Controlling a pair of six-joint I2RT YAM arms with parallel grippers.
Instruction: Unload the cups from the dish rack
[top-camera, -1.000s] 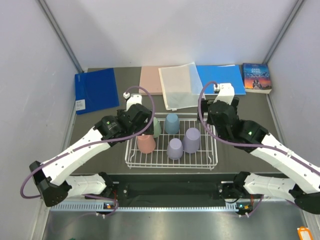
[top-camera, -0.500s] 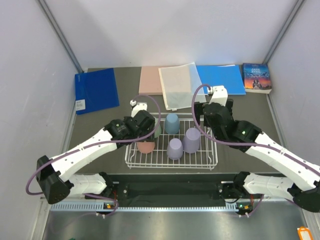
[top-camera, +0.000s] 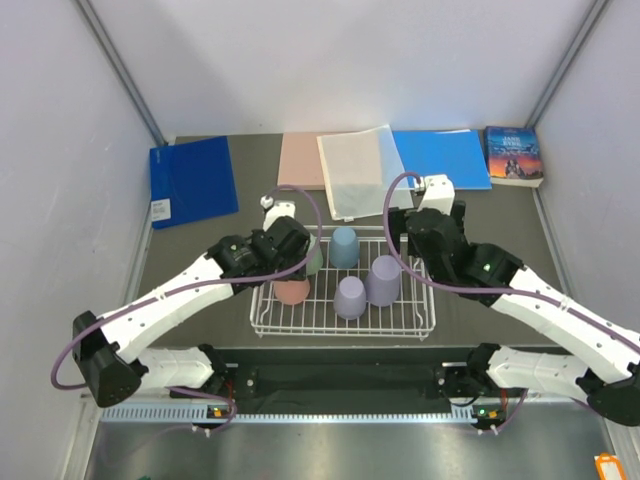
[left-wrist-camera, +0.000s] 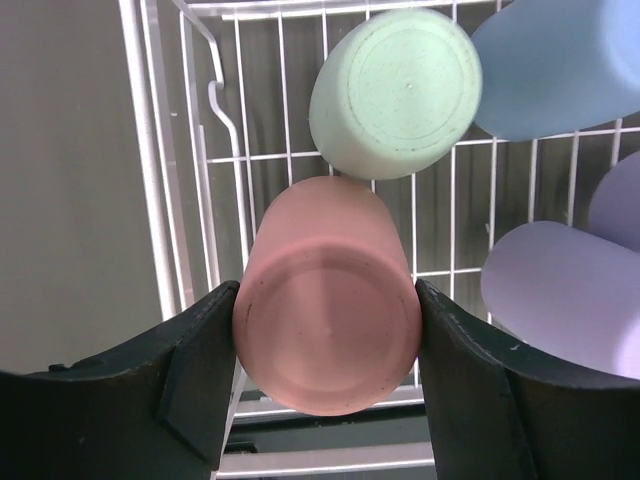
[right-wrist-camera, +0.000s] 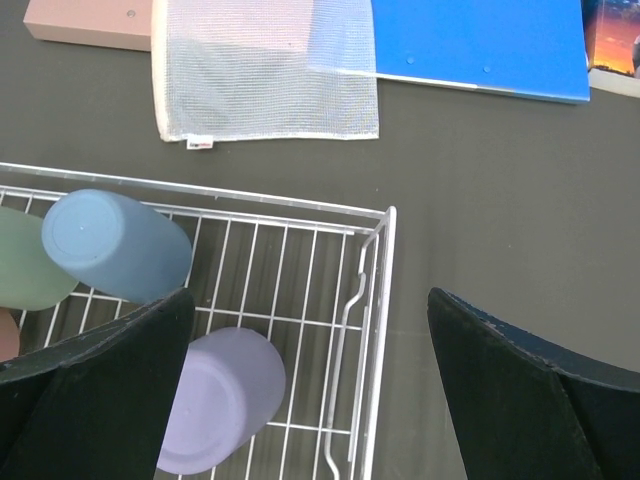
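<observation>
Your left pincer (left-wrist-camera: 325, 300) grips the pink cup (left-wrist-camera: 327, 335), one finger against each side, inside the rack (left-wrist-camera: 150, 200); the green cup (left-wrist-camera: 395, 90) stands just beyond its tips. Your right pincer (right-wrist-camera: 310, 300) gapes wide, holding nothing, with a lavender cup (right-wrist-camera: 220, 400) beside one finger.

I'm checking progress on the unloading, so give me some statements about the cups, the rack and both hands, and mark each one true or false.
1. The left hand has a finger against each side of the pink cup. True.
2. The right hand grips something. False: it is open and empty, over the right side of the dish rack.
3. All five cups are in the dish rack. True.
4. The cups stand mouth up. False: their bases face up.
5. The book lies at the table's far left. False: it is in the far right corner.
</observation>
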